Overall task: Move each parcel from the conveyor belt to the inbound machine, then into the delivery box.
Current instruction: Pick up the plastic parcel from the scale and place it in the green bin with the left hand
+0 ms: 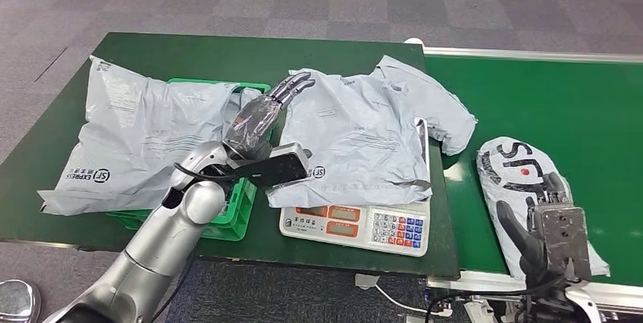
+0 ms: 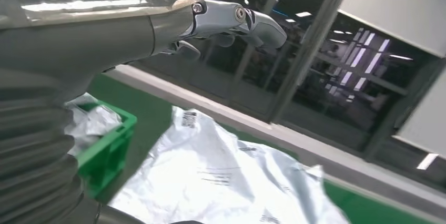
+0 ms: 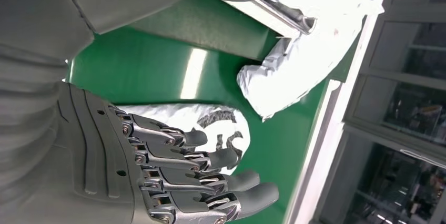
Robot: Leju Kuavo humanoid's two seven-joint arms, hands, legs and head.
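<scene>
A grey SF parcel point(image 1: 364, 133) lies spread over the weighing scale point(image 1: 352, 226). My left hand point(image 1: 261, 117) hovers above its left edge with the fingers point(image 2: 231, 19) stretched out, holding nothing; the same parcel point(image 2: 226, 176) shows below it in the left wrist view. Another grey parcel point(image 1: 136, 137) is draped over the green crate point(image 1: 231, 217). A white parcel with black SF lettering point(image 1: 515, 167) rests on the green conveyor belt point(image 1: 561, 103). My right hand point(image 1: 542, 224) sits at its near end, fingers point(image 3: 210, 179) apart and empty, just above the parcel point(image 3: 221, 129).
The dark green table point(image 1: 227, 54) carries the crate and scale, and its front edge is close to me. The belt's white side rail point(image 1: 531, 54) runs along the far side. Cables point(image 1: 409, 304) hang below the scale. Grey carpet lies beyond.
</scene>
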